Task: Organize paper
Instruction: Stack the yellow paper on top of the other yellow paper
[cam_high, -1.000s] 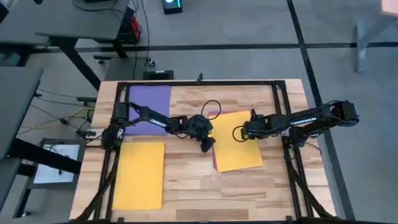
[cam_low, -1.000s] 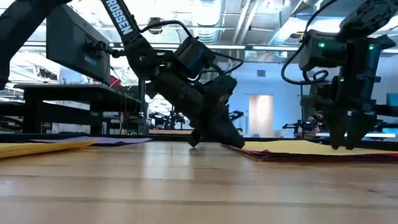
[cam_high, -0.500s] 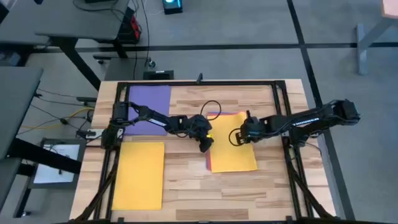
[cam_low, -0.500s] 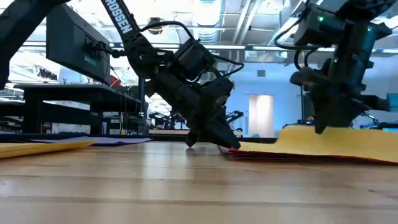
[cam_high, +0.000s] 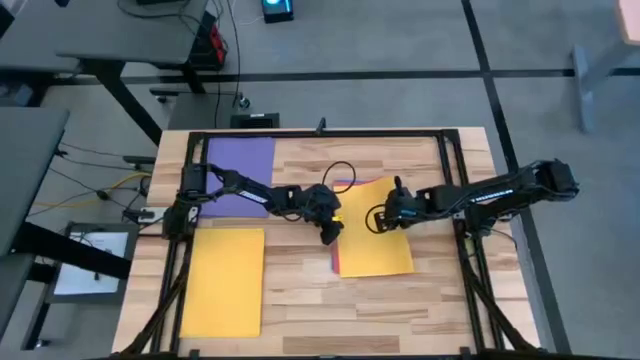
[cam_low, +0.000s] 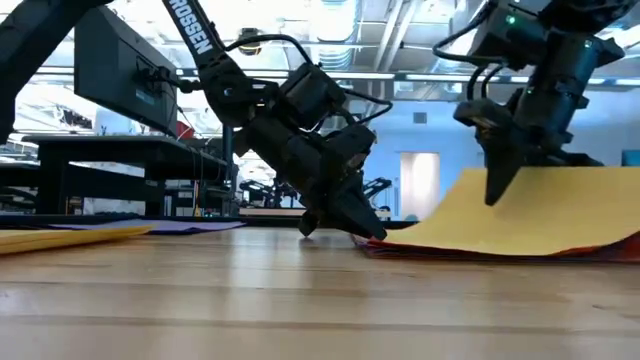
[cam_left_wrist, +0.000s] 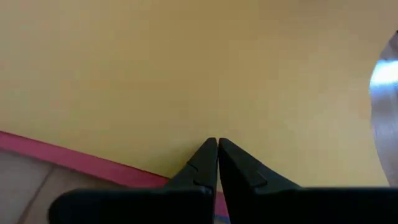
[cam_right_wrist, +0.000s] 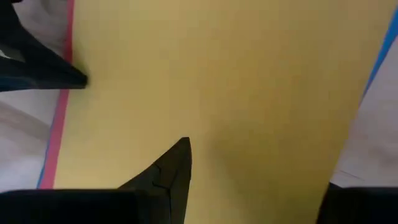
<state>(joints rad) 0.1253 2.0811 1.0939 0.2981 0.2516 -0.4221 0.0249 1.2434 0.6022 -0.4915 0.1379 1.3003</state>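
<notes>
Underneath, pressed-together left pincer (cam_low: 372, 233) pins mostly-hidden sheets; right pincer (cam_low: 497, 190) stands open at yellow sheet (cam_high: 375, 240).

From above, the left gripper (cam_high: 331, 232) rests at the near-left edge of a yellow sheet (cam_high: 378, 248) in the middle of the wooden table (cam_high: 300, 290). A thin pink-red edge (cam_high: 334, 263) shows beside it, just under this sheet. The right gripper (cam_high: 383, 217) is at the right side of the same sheet, near the left gripper. Far behind the left gripper, along its arm, lies a purple sheet (cam_high: 240, 160). A second yellow sheet (cam_high: 224, 282) lies well apart from both grippers, at the table's left side.
</notes>
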